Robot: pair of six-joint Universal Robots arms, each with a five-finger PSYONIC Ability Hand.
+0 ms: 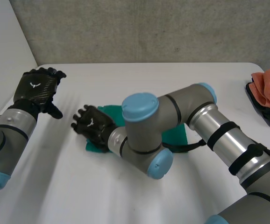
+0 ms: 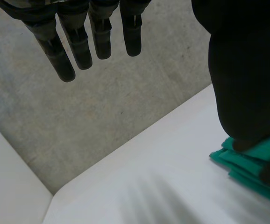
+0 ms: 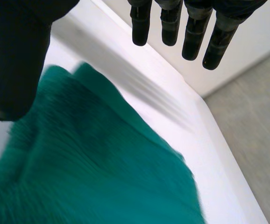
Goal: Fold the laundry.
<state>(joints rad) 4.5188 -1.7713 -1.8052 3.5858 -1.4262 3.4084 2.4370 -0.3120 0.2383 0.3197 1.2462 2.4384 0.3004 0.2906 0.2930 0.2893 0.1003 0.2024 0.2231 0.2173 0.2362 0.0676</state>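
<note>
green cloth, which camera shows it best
The right wrist view: the green cloth lies broad under the right hand, its folds plain. In the head view the right arm covers most of it; the left wrist view catches one layered corner.

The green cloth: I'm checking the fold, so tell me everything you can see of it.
The green cloth is teal, soft and finely ribbed. It lies flat on the white table, folded into a stack, with layered edges showing in the left wrist view. The right arm crosses over its middle, and the right hand, fingers straight, sits over one end; whether it presses is unclear.
</note>
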